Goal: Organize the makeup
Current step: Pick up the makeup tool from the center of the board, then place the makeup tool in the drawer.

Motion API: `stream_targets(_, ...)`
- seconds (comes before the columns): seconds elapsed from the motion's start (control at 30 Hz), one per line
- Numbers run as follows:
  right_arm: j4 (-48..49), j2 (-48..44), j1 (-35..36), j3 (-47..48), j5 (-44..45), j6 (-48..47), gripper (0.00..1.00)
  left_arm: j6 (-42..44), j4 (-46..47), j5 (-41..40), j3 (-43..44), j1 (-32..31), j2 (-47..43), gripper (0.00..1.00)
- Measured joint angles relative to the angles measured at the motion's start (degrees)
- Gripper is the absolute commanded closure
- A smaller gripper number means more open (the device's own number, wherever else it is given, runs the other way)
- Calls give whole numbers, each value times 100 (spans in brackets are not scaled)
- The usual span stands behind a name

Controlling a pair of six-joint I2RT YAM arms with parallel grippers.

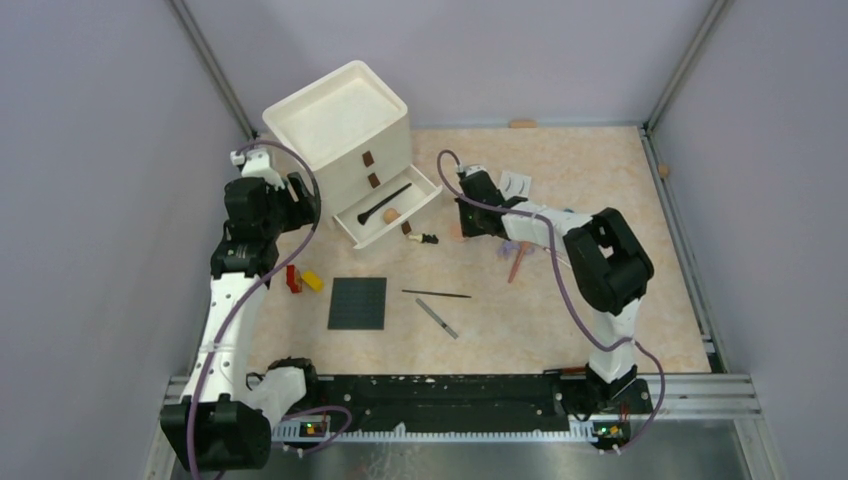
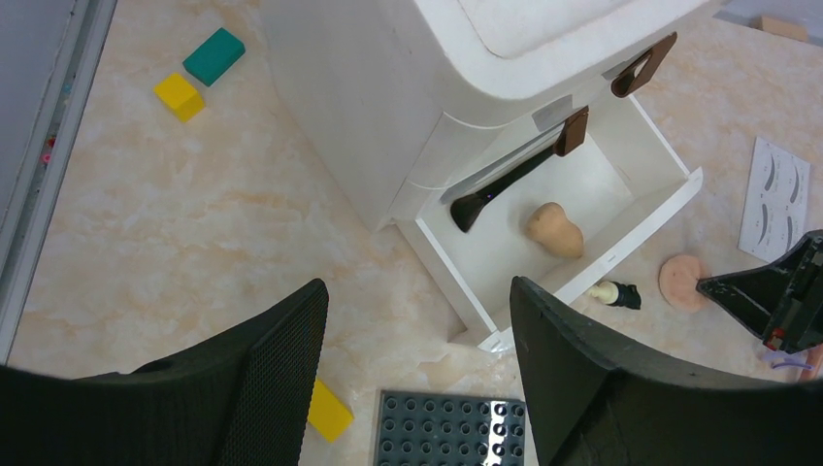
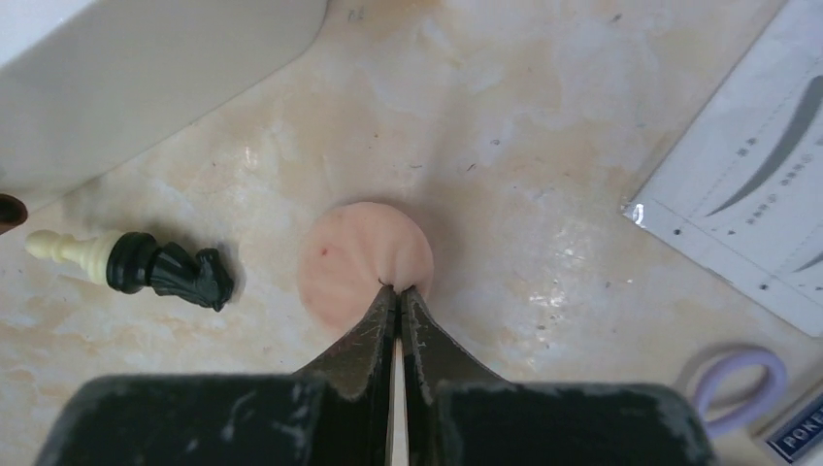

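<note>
Right wrist view | right gripper is pinching shut on the near edge of the round peach puff, which is lying on the tabletop with open room between the black-and-cream chess piece and the white card | left gripper is hovering wide open, holding nothing, beside the open drawer and its front edge.

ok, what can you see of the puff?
The puff is a round, flat, peach-pink pad, soft-looking, with a small red speck. It lies flat on the table just off the open drawer, between a small black-and-cream piece and a white card. The right gripper is shut on its edge, puckering it. Nothing else touches it.
</note>
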Motion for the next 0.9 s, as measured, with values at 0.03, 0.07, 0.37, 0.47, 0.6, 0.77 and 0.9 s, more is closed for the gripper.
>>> stream_targets(0.03,-13,-83,0,-46,57,-57,100,0,-2,0,-2,2,-7,26)
stream_targets(0.07,-4,-166,0,-70,105,-118,100,0,0,-2,-4,2,-15,26)
stream_targets(0.37,732,-909,243,170,-2,-595,100,0,0,9,-4,2,-66,26)
stream_targets(0.47,929,-684,431,767,-278,-535,79,0,2,9,-4,2,-68,26)
stream_targets(0.6,1080,-70,588,1812,-579,-498,61,2,2,4,-7,0,-68,25)
stream_targets(0.77,1121,31,632,1816,-651,-540,57,17,0,0,-52,0,-125,25)
stream_targets(0.9,1060,-127,632,1351,-638,-765,57,20,4,4,-55,0,-138,25)
